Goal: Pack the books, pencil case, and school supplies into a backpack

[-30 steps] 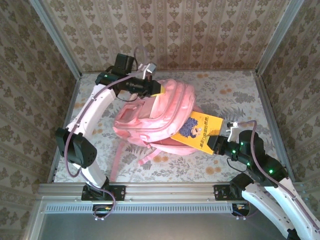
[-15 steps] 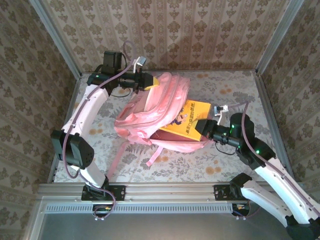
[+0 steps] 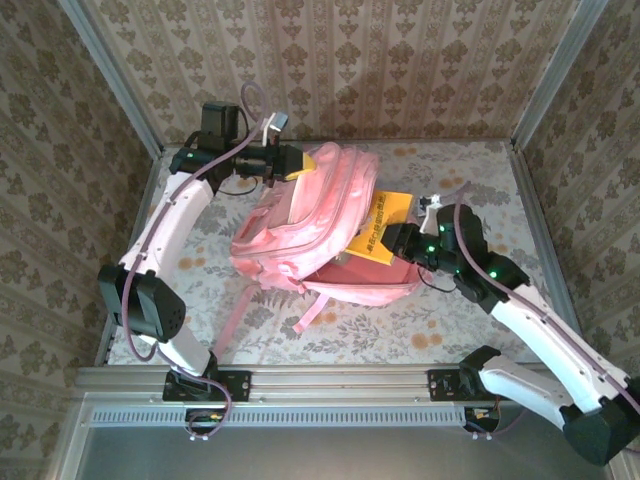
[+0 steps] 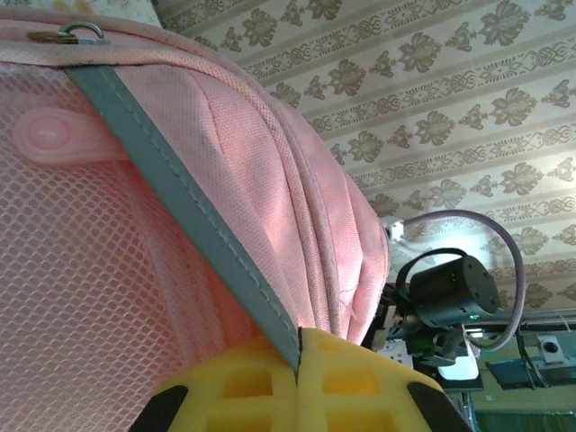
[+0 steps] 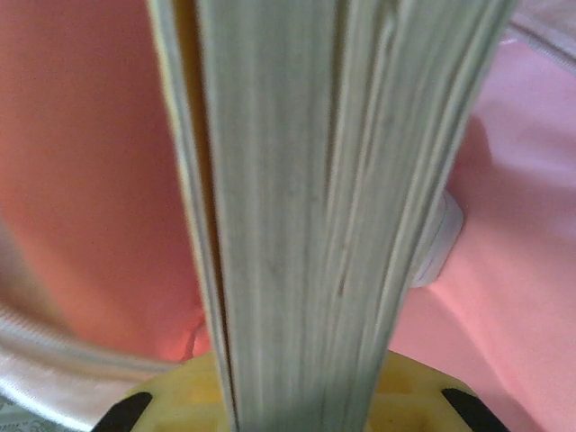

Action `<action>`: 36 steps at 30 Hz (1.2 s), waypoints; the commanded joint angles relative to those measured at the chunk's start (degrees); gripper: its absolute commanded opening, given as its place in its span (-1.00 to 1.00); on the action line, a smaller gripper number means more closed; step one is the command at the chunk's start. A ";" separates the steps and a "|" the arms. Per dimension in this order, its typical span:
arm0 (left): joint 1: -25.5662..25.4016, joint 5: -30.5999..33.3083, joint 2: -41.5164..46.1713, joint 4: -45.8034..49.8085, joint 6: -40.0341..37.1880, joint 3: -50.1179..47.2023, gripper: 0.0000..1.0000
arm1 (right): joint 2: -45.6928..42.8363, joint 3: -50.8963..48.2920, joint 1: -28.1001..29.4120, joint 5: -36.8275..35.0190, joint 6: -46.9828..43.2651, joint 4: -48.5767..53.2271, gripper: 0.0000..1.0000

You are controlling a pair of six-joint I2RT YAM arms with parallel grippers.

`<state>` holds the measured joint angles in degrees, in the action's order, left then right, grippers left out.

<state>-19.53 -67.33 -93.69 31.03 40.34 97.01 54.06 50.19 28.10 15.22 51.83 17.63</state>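
Now: the book-packing step is under way, with a yellow book (image 3: 380, 226) partly inside the mouth of the pink backpack (image 3: 300, 235) at the middle of the table (image 3: 470, 180).
Left hand: the left hand (image 3: 296, 162) sits at 11 o'clock of the backpack. Its yellow fingers are pinched tight on the bag's top edge along a grey trim strip (image 4: 180, 207), and it appears to be holding the opening up.
Right hand: the right hand (image 3: 396, 243) is at 3 o'clock of the backpack, clamped on the book's outer edge. The page block stands between its pads.
Book: its leading end is hidden under the pink fabric and its trailing end sticks out toward 3 o'clock, with the cover lettering showing.
Next move, as judged: push the book further toward 9 o'clock until it clears the zip line, while the opening is held wide. Only then should the right hand let go.
Risk: the book's corner could snag on the fabric lip.
Contents: what already lies inside the bag cannot be told.
Surface: a pale floral cloth covers the table.
Room: walls (image 3: 400, 70) papered in beige damask stand on three sides, with a metal rail (image 3: 320, 382) at 6 o'clock.
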 commanded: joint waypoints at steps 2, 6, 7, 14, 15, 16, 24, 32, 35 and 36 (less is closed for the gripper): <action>-1.16 -5.91 5.44 -7.64 -0.65 2.14 -1.00 | 4.85 1.07 0.39 3.72 5.52 -14.59 -1.00; -2.00 -5.28 5.71 -9.45 0.07 0.94 -1.00 | 13.26 5.63 3.82 0.02 6.92 -13.56 -0.92; -2.00 -5.19 5.80 -9.81 0.20 0.65 -1.00 | 15.46 6.78 4.70 -1.39 7.66 -12.76 -0.89; -2.01 -3.71 6.81 -12.20 1.91 -0.75 -1.00 | 33.14 11.12 10.12 -5.26 15.57 -23.15 -0.72; -2.00 -3.36 7.01 -12.70 2.23 -1.41 -1.00 | 36.10 12.46 10.84 -5.37 15.92 -24.75 -0.72; -2.00 -3.08 7.11 -13.24 2.65 -1.93 -1.00 | 38.54 14.10 11.33 -5.38 16.01 -25.17 -0.72; -1.30 -1.97 7.39 -15.10 4.83 -3.75 -1.00 | 51.55 22.93 13.30 -3.33 16.30 -26.78 -0.12; 0.58 -0.58 8.19 -14.30 4.75 -5.25 -1.00 | 41.25 18.03 12.75 -6.81 7.82 -21.52 0.57; 1.18 0.61 8.09 -12.24 3.51 -5.57 -1.00 | 35.61 13.78 11.49 -6.46 4.73 -20.86 0.74; 1.24 0.82 8.16 -11.74 2.99 -5.85 -1.00 | 33.23 11.56 10.90 -6.05 4.00 -21.35 0.79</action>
<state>-18.65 -63.13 -89.93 24.12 44.99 90.08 94.21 64.95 39.77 9.63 60.88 -3.97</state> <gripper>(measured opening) 0.052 0.878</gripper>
